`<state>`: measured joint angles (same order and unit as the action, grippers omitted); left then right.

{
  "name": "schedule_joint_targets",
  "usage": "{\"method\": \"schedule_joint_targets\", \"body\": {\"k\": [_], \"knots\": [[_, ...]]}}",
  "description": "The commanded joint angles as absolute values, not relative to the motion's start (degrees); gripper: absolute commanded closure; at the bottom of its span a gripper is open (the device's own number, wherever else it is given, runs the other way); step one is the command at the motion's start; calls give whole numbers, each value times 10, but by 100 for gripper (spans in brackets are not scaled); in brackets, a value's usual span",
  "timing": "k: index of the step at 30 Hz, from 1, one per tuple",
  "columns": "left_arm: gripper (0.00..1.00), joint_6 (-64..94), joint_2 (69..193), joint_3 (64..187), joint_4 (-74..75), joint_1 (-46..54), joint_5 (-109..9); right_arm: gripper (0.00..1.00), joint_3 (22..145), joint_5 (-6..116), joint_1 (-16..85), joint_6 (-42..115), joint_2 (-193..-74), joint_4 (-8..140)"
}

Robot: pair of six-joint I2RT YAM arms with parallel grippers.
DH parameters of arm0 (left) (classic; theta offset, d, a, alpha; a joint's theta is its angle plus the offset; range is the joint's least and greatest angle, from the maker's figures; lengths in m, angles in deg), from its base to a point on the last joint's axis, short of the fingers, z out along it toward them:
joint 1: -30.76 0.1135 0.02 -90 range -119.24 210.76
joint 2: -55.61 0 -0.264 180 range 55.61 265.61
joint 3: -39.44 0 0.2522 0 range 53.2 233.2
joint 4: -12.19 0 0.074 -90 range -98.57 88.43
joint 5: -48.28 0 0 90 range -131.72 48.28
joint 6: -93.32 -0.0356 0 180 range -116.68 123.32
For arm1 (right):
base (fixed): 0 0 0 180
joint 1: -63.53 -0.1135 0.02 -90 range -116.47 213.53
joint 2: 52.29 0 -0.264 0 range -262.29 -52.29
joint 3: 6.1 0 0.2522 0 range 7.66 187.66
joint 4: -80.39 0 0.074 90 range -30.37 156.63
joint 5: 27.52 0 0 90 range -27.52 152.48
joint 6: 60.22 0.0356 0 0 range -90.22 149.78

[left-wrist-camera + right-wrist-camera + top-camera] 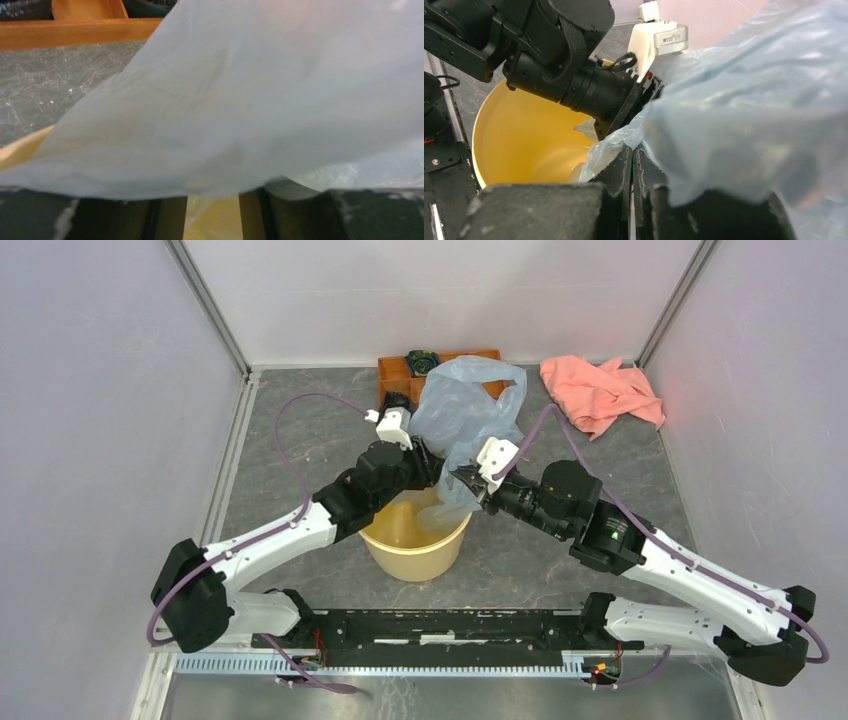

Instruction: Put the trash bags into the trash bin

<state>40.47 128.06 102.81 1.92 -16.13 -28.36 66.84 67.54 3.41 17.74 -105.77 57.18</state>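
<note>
The pale blue trash bag (465, 405) billows above the table behind the yellow trash bin (415, 550), and its lower end hangs into the bin's mouth. My right gripper (468, 487) is over the bin's far rim. In the right wrist view the right gripper (632, 147) is shut, pinching a fold of the trash bag (749, 115) above the bin (524, 140). My left gripper (432, 468) reaches in from the left, close beside it. In the left wrist view its jaws stand apart and empty, with the bag (250, 100) draped over the tips.
An orange-brown wooden tray (392, 372) sits behind the bag, also in the left wrist view as the tray (75, 32). A salmon-pink cloth (600, 390) lies at the back right. Pale walls enclose the grey table on three sides.
</note>
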Motion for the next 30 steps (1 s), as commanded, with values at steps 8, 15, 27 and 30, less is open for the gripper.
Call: {"method": "schedule_joint_targets", "body": {"k": [8, 15, 27, 30], "knots": [[22, 391, 1154, 1064, -129, -156, -317, 99, 671, 676, 34, 156, -1068, 595], [1, 413, 1030, 1098, -288, -156, -370, 99, 678, 637, 33, 156, -1064, 578], [0, 470, 1091, 1345, -190, -156, -480, 99, 634, 452, 33, 142, -1071, 638], [0, 454, 1147, 1407, -199, -156, -479, 99, 632, 451, 33, 148, -1074, 641]]}}
